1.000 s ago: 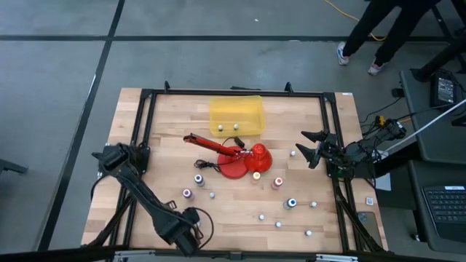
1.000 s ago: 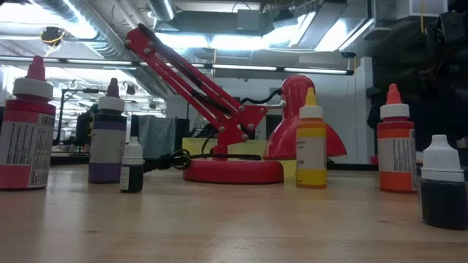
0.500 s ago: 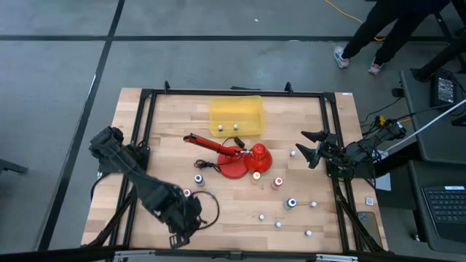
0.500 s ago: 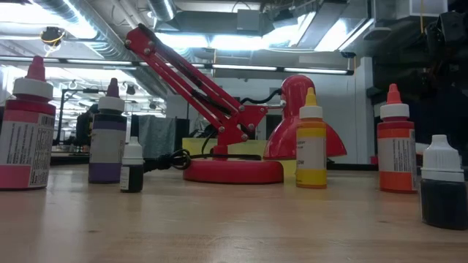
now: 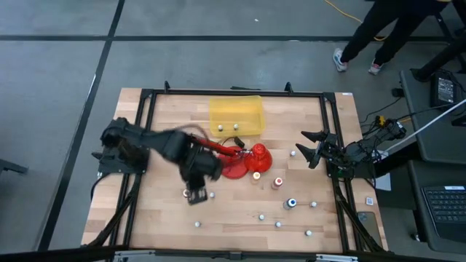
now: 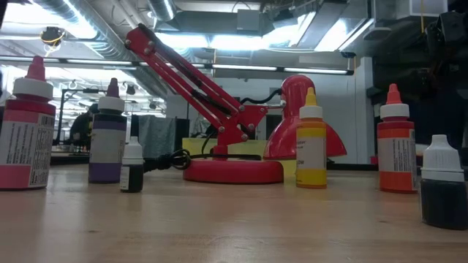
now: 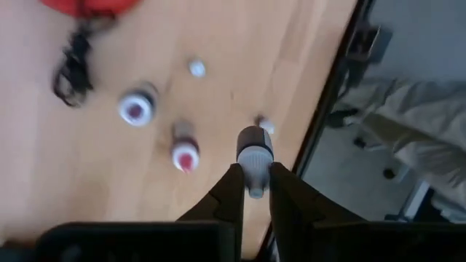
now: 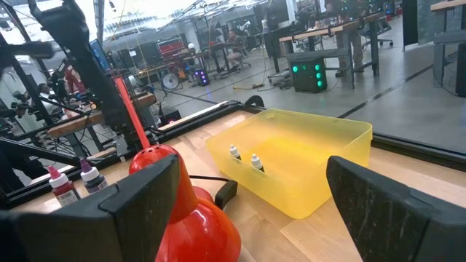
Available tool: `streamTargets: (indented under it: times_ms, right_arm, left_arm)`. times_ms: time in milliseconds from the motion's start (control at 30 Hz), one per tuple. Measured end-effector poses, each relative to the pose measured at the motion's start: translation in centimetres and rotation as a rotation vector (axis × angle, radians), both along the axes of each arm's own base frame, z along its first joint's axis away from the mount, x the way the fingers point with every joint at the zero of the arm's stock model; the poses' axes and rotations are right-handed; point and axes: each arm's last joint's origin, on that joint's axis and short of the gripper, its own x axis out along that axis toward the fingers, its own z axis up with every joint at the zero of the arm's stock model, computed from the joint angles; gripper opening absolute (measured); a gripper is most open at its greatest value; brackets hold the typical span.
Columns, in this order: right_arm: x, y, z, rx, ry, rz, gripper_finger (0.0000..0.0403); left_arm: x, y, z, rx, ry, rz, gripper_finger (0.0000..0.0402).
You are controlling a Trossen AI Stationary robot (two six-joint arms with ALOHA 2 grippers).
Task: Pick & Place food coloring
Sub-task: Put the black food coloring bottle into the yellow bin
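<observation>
My left gripper (image 5: 195,194) hangs above the table's left middle, shut on a small dark food coloring bottle (image 7: 253,148) with a pale cap. Below it on the wood stand a purple-capped bottle (image 7: 136,109) and a dark red one (image 7: 184,153). Yellow (image 5: 256,175), orange-red (image 5: 277,182) and blue (image 5: 292,203) bottles stand on their bases right of centre. My right gripper (image 5: 314,148) waits open at the table's right edge. My left gripper pinches the small bottle's pale cap end (image 7: 254,166) between its two fingers (image 7: 231,191), which point steeply down. The dark body hangs below the fingers, lifted clear of the table.
A yellow bin (image 5: 236,116) at the far middle holds two tiny bottles. A red desk lamp (image 5: 242,156) with a long arm and black cord lies at centre. Several tiny white-capped bottles (image 5: 278,224) are scattered near the front right. Black frame rails edge the table.
My left gripper has risen from the table's near edge and swung toward the far edge, up to the lamp, rolling as it went. The small dark bottle has come up with it, clear of the wood.
</observation>
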Motion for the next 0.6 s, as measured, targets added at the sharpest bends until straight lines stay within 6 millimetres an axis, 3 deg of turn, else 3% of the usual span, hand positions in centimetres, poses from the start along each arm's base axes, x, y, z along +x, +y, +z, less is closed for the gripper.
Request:
streamTargets:
  times_ms: [600]
  right_arm:
    - [0.0, 0.0, 0.0, 0.000, 0.000, 0.000, 0.0347]
  left_arm:
    - [2.7, 14.7, 0.9, 0.051, -0.202, 0.240, 0.0039]
